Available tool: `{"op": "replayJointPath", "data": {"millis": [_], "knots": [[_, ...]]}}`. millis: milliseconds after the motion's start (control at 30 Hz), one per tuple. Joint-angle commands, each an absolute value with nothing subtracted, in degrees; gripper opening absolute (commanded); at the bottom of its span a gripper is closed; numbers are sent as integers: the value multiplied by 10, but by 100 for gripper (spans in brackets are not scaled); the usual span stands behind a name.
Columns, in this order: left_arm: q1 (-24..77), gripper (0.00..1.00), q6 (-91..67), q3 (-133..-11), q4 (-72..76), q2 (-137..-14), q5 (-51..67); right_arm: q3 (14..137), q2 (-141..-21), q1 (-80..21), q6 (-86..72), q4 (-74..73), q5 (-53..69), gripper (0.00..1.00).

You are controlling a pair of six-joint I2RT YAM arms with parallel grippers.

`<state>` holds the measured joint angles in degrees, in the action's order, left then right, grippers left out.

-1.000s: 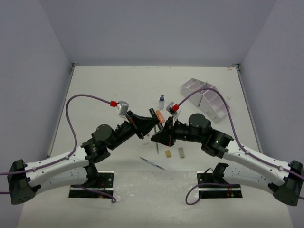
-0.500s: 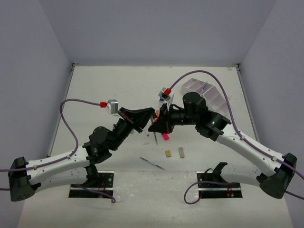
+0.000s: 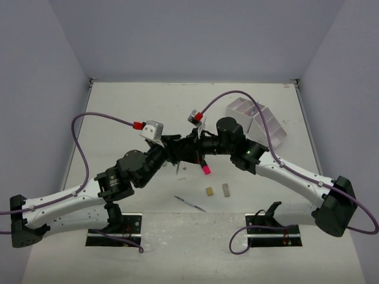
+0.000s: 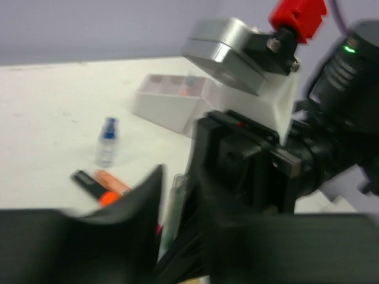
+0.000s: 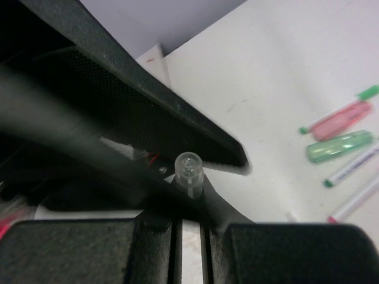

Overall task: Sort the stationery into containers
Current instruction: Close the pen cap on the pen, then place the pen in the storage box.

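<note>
Both grippers meet above the table's middle around one thin pen. In the right wrist view its clear cap (image 5: 189, 169) points at the camera, and my right gripper (image 5: 189, 236) is shut on its barrel. In the left wrist view the same pen (image 4: 172, 210) lies between the fingers of my left gripper (image 4: 169, 236), against the right finger, with a strip of table showing beside the blurred left finger (image 4: 118, 225). From above, the left gripper (image 3: 179, 151) and right gripper (image 3: 193, 148) touch tips. The white organizer (image 3: 256, 121) stands at the far right and also shows in the left wrist view (image 4: 172, 105).
A thin pen (image 3: 190, 203) and two small erasers (image 3: 209, 191) (image 3: 225, 189) lie near the front. A pink-tipped marker (image 3: 205, 169) sits under the grippers. A blue-capped bottle (image 4: 107, 141) and black-orange marker (image 4: 98, 186) lie nearby. Pink (image 5: 340, 120) and green (image 5: 339, 146) highlighters lie beside more pens (image 5: 354, 170).
</note>
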<state>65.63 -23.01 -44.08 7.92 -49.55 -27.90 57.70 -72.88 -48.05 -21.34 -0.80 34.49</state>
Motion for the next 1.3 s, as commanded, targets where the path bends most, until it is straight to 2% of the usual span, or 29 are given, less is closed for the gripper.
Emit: {"op": "replayJointPath", "data": {"millis": [0,33,67,100,200,267,467,733,933,1267], "knots": [[706,70,-321,-497,2,-494,-373,551,-748,-444,-217,93,141,0],[706,85,-361,-528,-57,-505,-470,544,-751,-439,-226,95,117,0],[705,98,-372,-565,-98,-512,-501,541,-756,-434,-230,101,79,0],[705,100,-399,-600,-140,-532,-552,543,-759,-429,-228,102,54,0],[703,100,-456,-714,-285,-572,-643,558,-759,-398,-216,72,-13,0],[703,100,-487,-739,-327,-582,-688,580,-751,-359,-209,46,-97,0],[702,100,-478,-620,-298,-514,-662,604,-750,-251,-159,54,-320,0],[701,100,-549,-508,-329,-538,-580,627,-766,-152,-166,64,-335,0],[700,100,-544,-492,-325,-541,-566,642,-816,-144,-157,64,-325,0],[678,100,-526,-460,-319,-524,-538,626,-885,-141,-187,66,-301,8]]}}
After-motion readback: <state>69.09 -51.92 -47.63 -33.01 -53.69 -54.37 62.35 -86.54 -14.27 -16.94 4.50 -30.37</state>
